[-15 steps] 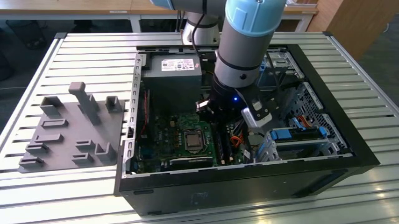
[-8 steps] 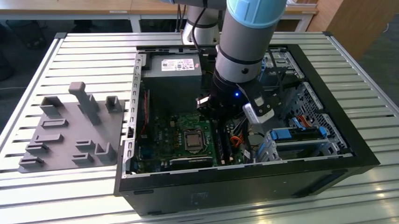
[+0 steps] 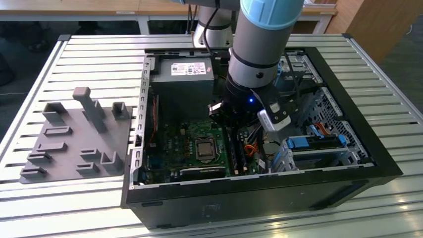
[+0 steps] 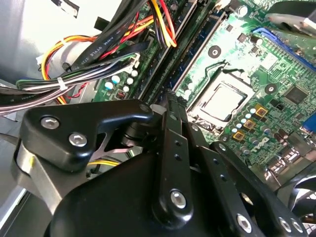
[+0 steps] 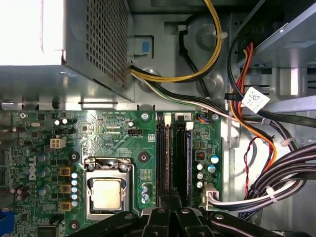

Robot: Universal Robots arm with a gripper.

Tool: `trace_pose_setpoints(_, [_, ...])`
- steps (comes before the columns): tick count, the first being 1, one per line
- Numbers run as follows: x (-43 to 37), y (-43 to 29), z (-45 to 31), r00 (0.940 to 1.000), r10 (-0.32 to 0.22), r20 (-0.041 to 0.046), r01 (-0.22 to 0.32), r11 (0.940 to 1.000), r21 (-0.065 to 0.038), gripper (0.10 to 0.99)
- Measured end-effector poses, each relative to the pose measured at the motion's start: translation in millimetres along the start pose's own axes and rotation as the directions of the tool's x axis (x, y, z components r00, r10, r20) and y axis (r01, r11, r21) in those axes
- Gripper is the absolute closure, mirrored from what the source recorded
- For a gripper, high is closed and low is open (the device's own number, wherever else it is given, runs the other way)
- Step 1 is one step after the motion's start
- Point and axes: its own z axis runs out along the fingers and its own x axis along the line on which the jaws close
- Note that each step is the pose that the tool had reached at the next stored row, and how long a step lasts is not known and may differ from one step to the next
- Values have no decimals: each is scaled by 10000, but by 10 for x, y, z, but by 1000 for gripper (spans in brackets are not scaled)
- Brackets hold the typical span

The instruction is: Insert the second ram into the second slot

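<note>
Your gripper [image 5: 169, 200] is closed over the ram [image 5: 170, 163] in its slot [image 5: 183, 158]; a skewed press could jam it.

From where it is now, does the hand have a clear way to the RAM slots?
Probably yes. The hand hangs right over the RAM slots inside the open case; the cable bundle lies off to one side, not across them.

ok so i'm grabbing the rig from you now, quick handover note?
claw: down inside the pc case, at one end of the ram slots, beside the cpu socket; closed, but whether it's holding anything is unclear.
second ram: can't pick it out for sure at the slots.
done or left: can't confirm it's seated in the second slot, so treat the insertion as unverified.
</note>
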Motion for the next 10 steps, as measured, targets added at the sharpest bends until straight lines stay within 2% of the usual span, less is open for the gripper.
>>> trace_pose_setpoints(10, [-4,-1,98,10000,0,1,0,10000,-3,980])
